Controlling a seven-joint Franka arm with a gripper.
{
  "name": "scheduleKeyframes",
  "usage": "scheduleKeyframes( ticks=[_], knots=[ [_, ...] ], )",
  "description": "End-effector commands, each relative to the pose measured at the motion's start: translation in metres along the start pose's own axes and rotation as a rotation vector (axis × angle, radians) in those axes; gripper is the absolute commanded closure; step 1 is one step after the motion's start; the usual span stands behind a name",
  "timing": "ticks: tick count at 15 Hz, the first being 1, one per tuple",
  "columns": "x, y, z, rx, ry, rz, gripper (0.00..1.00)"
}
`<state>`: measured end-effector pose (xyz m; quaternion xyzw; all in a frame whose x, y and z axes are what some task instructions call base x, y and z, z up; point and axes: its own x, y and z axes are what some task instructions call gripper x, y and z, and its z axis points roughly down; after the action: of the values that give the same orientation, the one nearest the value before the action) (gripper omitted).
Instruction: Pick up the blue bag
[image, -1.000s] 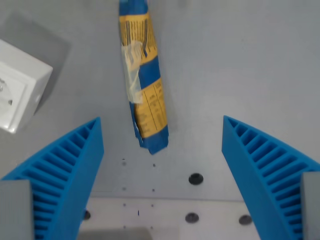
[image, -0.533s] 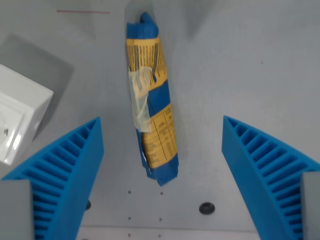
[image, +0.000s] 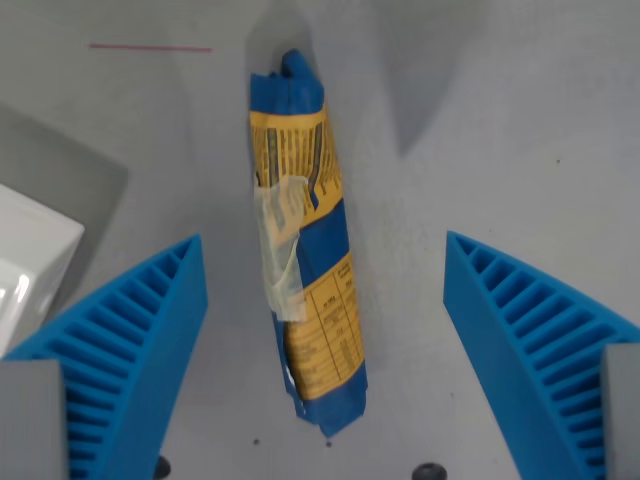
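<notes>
The gripper (image: 325, 300) stood wide open, pointing down at the surface below. Its two blue ribbed fingers (image: 130, 350) rose from the lower corners of the wrist view, one at the view's left and one at the view's right, each tapering to a tip turned inward. A broad gap lay between the tips, and neither finger touched anything.
</notes>
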<state>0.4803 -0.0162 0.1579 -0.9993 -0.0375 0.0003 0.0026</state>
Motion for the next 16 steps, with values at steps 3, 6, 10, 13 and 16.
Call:
scheduleKeyframes(
  ticks=[3, 6, 10, 13, 16],
  knots=[
    [-0.005, -0.003, 0.026, 0.0, 0.115, 0.013, 0.0],
    [-0.004, -0.003, 0.031, 0.0, 0.116, 0.013, 1.0],
    [-0.004, -0.003, 0.031, 0.0, 0.116, 0.013, 1.0],
    [-0.004, -0.003, 0.031, 0.0, 0.116, 0.013, 1.0],
    [-0.004, -0.003, 0.031, 0.0, 0.116, 0.013, 1.0]
  ],
)
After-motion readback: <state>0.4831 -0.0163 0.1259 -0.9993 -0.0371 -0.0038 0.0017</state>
